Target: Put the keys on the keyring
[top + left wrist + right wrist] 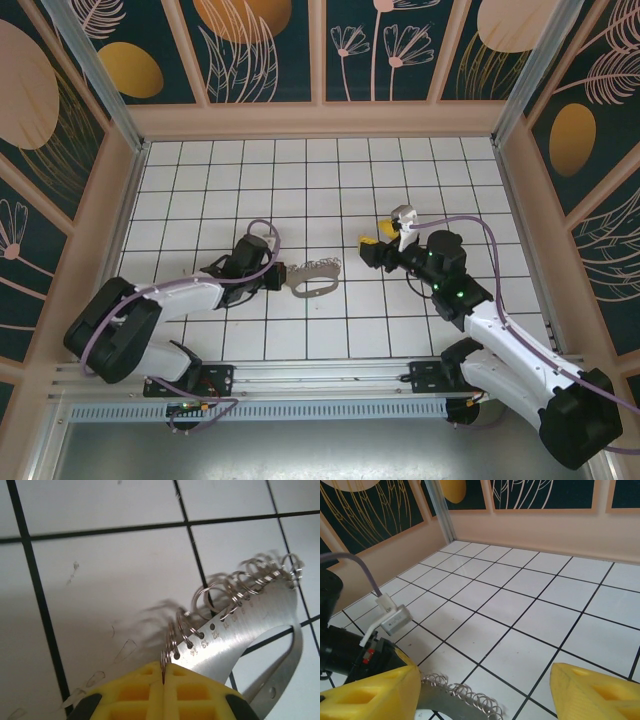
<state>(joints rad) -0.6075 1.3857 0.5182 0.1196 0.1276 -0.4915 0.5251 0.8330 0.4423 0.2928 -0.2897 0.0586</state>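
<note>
Left claw [163, 672], left wrist view: clamped shut on an end ring of the keyring [250, 625], a curved metal plate with small rings, on the tiles [110, 580]. Right wrist: right claw [485, 672] wide, empty, keyring low in front. Top: keyring lies mid-table between both claws. I read this as picking up the keyring; next I need the right claw to fetch a key and thread it.

White tiled table [300, 170], floral-patterned walls [260, 50]
</note>
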